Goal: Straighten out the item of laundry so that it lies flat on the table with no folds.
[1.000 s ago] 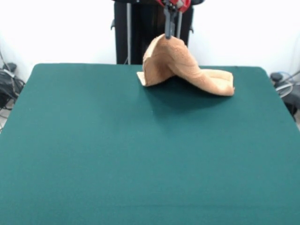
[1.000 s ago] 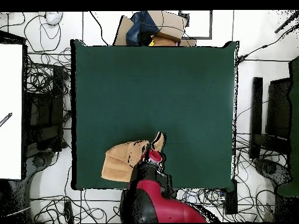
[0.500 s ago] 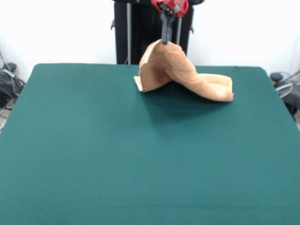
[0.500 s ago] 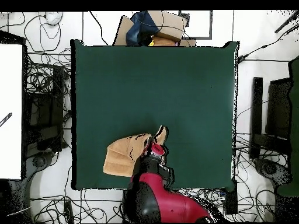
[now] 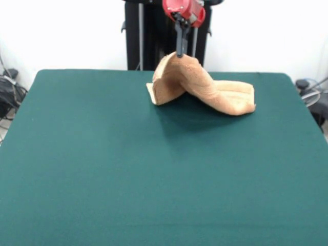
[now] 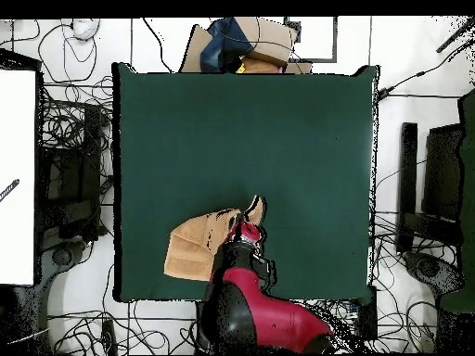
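1. Towel (image 5: 205,87) is what I must flatten; it lies near the far edge of the table (image 5: 102,169) in the front view, close to my side, and it is not flat at all.
2. On the left, one edge of the towel hangs down and its lower corner touches or almost touches the green top; I cannot tell which.
3. In the middle, my gripper (image 5: 180,53) comes down from above and is clenched on the highest point of the towel, so the cloth makes a tent shape under it.
4. On the right, the remaining part of the towel rests on the table as a thick, rolled-looking fold.
5. In the overhead view, the towel (image 6: 190,246) sits near the bottom edge of the table (image 6: 278,139), with the gripper (image 6: 243,232) at its right end.
6. I judge the first risk is the grasp: I hold only a small pinch of terry, and if I pull fast the cloth may slip out and drop in a heap.
7. The second risk is the table edge: the towel is already near it, so a pull toward my base may drag part of it off.
8. The third risk is that the fold on the right stays folded, because nothing holds that end down while I pull.
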Motion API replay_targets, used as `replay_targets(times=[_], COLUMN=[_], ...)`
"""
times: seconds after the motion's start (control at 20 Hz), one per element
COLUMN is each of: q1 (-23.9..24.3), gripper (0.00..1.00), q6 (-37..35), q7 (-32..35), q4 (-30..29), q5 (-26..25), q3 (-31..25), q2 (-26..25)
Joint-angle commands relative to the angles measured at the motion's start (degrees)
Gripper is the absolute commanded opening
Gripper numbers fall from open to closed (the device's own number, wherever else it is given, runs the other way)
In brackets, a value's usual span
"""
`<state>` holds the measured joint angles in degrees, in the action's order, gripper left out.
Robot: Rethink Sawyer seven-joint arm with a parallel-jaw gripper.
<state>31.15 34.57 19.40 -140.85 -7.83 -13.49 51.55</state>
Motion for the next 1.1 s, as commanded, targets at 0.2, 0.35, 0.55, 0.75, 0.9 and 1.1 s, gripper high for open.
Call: replay_targets(times=[0.2,0.35,0.55,0.75,0.9,1.1], q1=[-3.3,-3.8,-4.0,-3.9,-3.8,-3.9], gripper=[0.0,0.0,0.0,0.0,0.0,0.0], q6=[3.5,5.0,6.7,8.2,9.4,11.0], q7=[21.4,21.7,22.9,23.1,23.4,23.6], q4=[6.6,7.3,8.3,9.5,10.6,11.3], q5=[2.9,3.0,2.7,2.1,1.6,1.8], q3=[0.4,0.6,-0.4,-0.7,-1.1,-1.4], q2=[-4.6,-5.7,-7.0,-8.7,-10.2,-10.9])
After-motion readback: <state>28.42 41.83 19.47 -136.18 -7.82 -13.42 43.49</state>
